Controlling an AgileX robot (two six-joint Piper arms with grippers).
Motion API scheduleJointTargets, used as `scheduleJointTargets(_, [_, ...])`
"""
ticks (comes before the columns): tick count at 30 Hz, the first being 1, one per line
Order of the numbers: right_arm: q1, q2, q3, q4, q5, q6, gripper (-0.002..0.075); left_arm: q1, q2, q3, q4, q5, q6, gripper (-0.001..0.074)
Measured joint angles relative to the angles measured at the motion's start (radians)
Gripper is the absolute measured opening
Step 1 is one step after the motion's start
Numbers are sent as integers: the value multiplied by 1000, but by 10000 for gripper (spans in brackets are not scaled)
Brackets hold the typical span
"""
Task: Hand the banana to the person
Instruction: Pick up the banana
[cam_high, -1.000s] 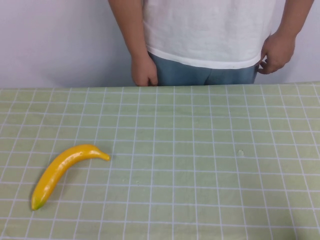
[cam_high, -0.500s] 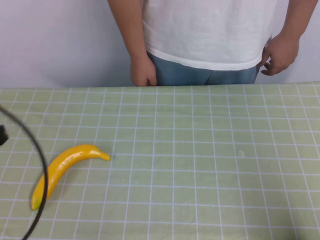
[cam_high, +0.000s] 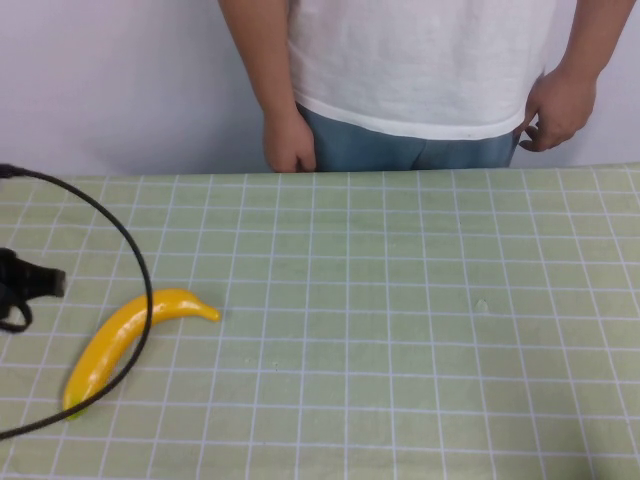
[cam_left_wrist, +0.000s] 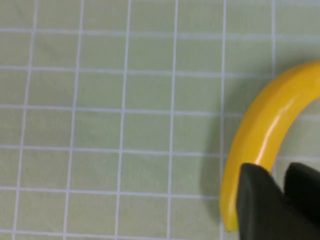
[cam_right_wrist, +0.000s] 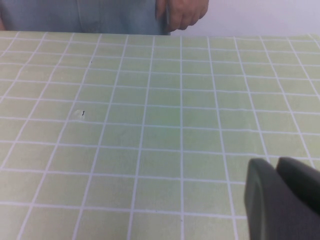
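Note:
The yellow banana (cam_high: 125, 340) lies on the green grid mat at the front left, its greenish tip toward me. It also shows in the left wrist view (cam_left_wrist: 260, 130). My left gripper (cam_left_wrist: 282, 182) hovers over the banana's lower part, its fingers close together and holding nothing. Part of the left arm (cam_high: 25, 285) shows at the left edge of the high view, left of the banana. The person (cam_high: 420, 60) stands behind the far table edge, hands hanging down. My right gripper (cam_right_wrist: 276, 167) is shut and empty above bare mat; it is outside the high view.
A black cable (cam_high: 130, 260) loops from the left arm over the banana. The green grid mat (cam_high: 400, 330) covers the table. A small speck (cam_high: 481, 304) lies right of centre. The person's hand (cam_right_wrist: 182, 12) hangs at the far edge.
My left arm and its cable have come into the high view from the left and moved toward the banana. The banana has not moved. The person's hands shifted slightly.

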Motion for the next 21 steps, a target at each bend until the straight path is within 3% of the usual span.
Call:
scheduleJointTargets(11, [0,0,0,0,0,0,-7,0,276,-19,-77,-15,143,536])
scheduleJointTargets(18, [0,0,0,0,0,0,-7,0,442,-24,-153,-103,270,580])
scheduleJointTargets(21, [0,0,0,0,0,0,-7,0,494,-28,-170,-120,289,520])
